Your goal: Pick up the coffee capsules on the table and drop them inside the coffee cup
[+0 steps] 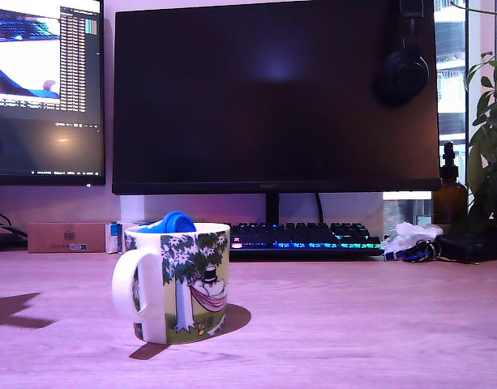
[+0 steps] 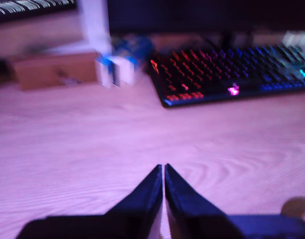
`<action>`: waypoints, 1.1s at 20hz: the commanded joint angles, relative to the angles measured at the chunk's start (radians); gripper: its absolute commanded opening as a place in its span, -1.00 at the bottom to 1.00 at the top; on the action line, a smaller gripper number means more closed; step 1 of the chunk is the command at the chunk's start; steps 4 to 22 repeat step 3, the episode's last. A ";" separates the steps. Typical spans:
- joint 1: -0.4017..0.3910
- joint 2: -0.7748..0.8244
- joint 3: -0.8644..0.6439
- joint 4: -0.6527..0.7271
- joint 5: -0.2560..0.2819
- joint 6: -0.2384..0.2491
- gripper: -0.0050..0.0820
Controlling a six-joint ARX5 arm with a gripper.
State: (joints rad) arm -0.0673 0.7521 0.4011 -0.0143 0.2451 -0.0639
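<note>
Blue capsule [image 1: 172, 221] sits in the mug [image 1: 183, 279], its rim poking just above the lip, and the mug stands upright on the desk [image 1: 353, 324] towards the exterior view's left, handle facing that side. The grey-teal capsule is nowhere to be seen – maybe deep in the mug, maybe out of shot, I can't tell. In the wrist view the end effector [image 2: 163, 169] has its two dark fingers pressed together with nothing between them, high over bare wood and facing the keyboard [image 2: 232, 74]. This looks like the gap after a drop – next comes finding any capsule left, opening up and coming down around it
</note>
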 commanded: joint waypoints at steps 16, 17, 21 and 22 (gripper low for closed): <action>0.000 -0.111 -0.035 -0.016 -0.041 -0.023 -0.93; 0.000 -0.111 -0.035 -0.016 -0.041 -0.023 -0.93; 0.000 -0.111 -0.035 -0.016 -0.041 -0.023 -0.93; 0.000 -0.111 -0.035 -0.016 -0.041 -0.023 -0.93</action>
